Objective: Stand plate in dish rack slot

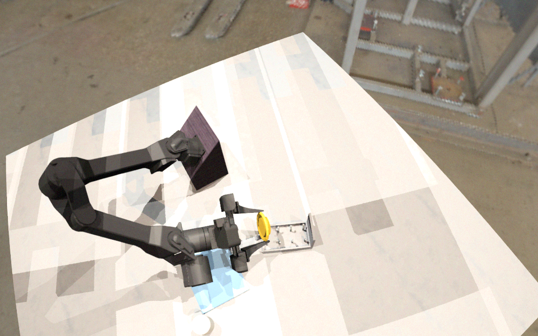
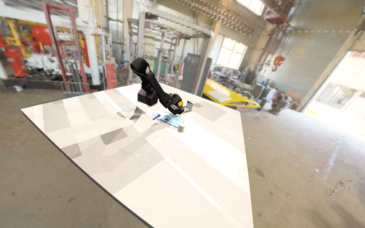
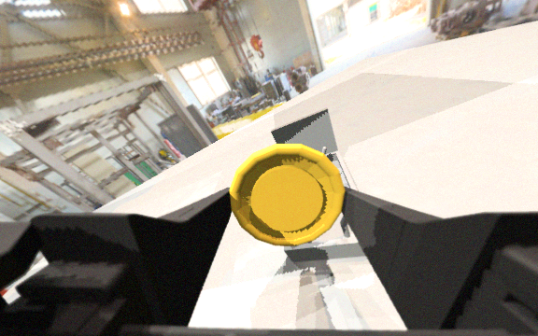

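The yellow plate (image 1: 264, 226) (image 2: 180, 103) (image 3: 287, 198) is held by its rim at two opposite sides. My gripper (image 1: 265, 226) (image 3: 285, 192) is shut on it, one finger on each side. The plate is steeply tilted, close to upright, its face towards the wrist camera. The grey dish rack (image 1: 309, 230) (image 2: 189, 105) (image 3: 315, 133) has a tall panel at its far end and short pegs in rows. In the top view the plate overlaps the rack's end nearest the arm. Plate and fingers hide that end; the gap below the plate cannot be told.
A light blue mat (image 1: 225, 288) (image 2: 175, 121) lies below and beside the wrist. A whitish cylinder (image 1: 201, 324) (image 2: 181, 127) stands near its corner. A blue spoon-like thing (image 2: 156, 117) lies on its other side. The arm's dark purple base block (image 1: 216, 160) (image 2: 147, 98) stands behind.
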Controlling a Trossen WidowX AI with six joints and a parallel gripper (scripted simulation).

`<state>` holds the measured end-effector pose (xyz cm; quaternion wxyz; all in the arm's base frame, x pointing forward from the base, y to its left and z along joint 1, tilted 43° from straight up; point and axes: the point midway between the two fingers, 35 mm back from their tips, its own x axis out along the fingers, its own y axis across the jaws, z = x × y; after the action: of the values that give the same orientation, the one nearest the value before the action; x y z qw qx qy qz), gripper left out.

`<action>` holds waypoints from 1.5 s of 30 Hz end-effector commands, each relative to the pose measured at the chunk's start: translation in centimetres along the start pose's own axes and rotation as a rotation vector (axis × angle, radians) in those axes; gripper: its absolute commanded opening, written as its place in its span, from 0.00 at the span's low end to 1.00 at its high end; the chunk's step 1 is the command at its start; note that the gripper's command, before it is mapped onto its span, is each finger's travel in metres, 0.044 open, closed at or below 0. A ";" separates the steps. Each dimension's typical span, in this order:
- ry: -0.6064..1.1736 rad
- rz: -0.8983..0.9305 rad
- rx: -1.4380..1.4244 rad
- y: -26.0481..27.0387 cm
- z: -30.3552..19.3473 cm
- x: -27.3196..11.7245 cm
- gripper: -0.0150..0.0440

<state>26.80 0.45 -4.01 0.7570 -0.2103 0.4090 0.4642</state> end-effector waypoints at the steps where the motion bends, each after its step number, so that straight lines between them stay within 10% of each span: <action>1: -0.062 -0.031 -0.093 -0.1 -0.1 -0.4 0.25; 45: -0.196 -0.178 -0.383 -1.0 0.5 1.5 0.25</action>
<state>28.11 0.49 -4.58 0.7784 -0.3407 0.2172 0.4805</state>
